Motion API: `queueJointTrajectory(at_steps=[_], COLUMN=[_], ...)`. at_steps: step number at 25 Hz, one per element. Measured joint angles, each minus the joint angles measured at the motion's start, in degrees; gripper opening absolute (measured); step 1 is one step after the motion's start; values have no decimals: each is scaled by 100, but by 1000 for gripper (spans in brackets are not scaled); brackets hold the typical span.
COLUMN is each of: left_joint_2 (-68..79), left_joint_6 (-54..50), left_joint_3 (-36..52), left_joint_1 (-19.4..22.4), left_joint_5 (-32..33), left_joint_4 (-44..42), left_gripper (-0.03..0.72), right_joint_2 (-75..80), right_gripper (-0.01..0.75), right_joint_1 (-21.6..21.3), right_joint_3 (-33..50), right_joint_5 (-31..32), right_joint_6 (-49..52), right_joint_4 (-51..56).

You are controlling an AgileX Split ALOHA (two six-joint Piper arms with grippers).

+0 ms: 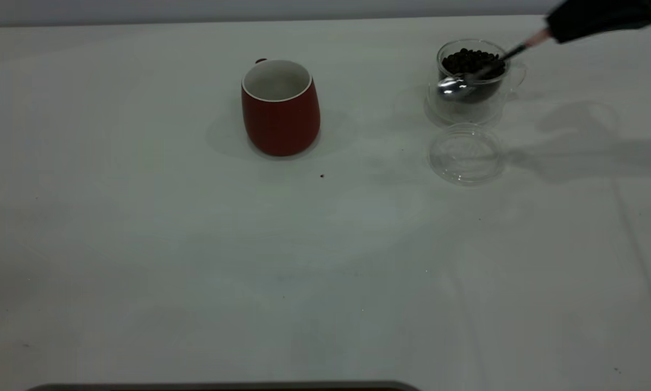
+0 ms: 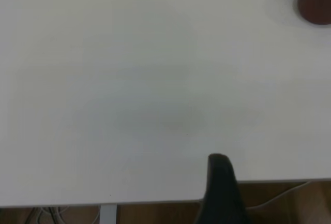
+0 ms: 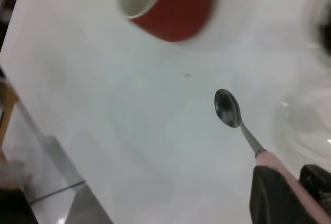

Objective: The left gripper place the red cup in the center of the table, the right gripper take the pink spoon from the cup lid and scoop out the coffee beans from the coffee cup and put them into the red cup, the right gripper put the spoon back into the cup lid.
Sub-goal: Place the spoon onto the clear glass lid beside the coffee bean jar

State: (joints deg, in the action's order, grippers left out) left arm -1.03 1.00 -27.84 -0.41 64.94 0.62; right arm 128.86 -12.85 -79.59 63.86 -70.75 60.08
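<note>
red cup [image 1: 280, 111]: stood upright near the middle of the table [image 1: 195, 244], white inside seen, nothing gripping it
right gripper [image 3: 289, 193]: clenched on the pink handle of the spoon [image 1: 461, 82], held up at the far right of the exterior view
spoon bowl: held in the air just in front of the coffee cup [image 1: 471, 76], no beans seen in it
coffee beans [image 1: 472, 61]: heaped in the coffee cup
cup lid [image 1: 465, 153]: laid flat just in front of the coffee cup
left gripper [image 2: 221, 193]: kept at the table edge, well apart from the red cup; finger state cannot be told
</note>
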Motion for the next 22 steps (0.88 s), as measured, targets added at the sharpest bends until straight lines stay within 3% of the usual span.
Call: queueJointTrajectory(at_steps=[4, 14, 22], left_joint_2=[0, 0, 0], left_joint_6=[0, 0, 0], left_joint_3=[0, 0, 0], left_joint_1=[0, 0, 0], left_joint_5=[0, 0, 0], left_joint_4=[0, 0, 0], left_gripper=[587, 587, 587], right_joint_2=[456, 1183, 1430], right_gripper=[101, 101, 101], right_joint_1=[-223, -235, -207], right_joint_3=[0, -4, -4], right_joint_5=[-105, -736, -773], right_joint_6=[142, 165, 160], right_joint_4=[0, 438, 762])
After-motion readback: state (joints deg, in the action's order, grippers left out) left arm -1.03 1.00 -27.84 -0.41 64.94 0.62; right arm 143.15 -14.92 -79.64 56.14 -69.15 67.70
